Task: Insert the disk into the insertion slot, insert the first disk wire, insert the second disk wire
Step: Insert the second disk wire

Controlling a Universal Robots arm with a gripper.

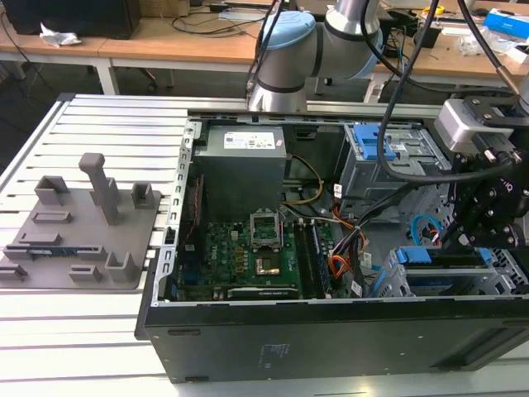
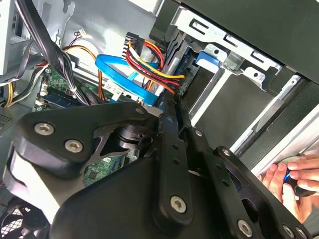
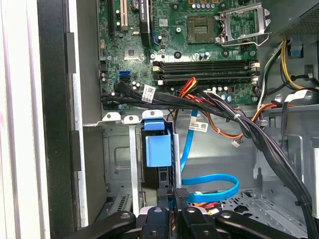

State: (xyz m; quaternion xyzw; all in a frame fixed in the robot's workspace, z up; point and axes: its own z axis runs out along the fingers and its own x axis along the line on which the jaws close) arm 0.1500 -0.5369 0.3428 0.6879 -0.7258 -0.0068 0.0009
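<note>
Sitting on its edge in the slot (image 1: 390, 279), the disk (image 1: 438, 256) was at about 4 o'clock in the exterior view, close behind the near wall of the case (image 1: 331, 335). It looked pushed well in, so the first step seemed done. The gripper (image 1: 483, 227) hung right over it at 3 o'clock, low inside the case, likely to reach the plugs. It was nearly shut. In the first wrist view, the plug end of a blue wire (image 3: 209, 186) lay just beside the gripper's tip (image 3: 172, 219). A hand (image 2: 291, 181) showed outside the case. Farther back, at 2 o'clock, stood the tall bay (image 1: 380, 153).
</note>
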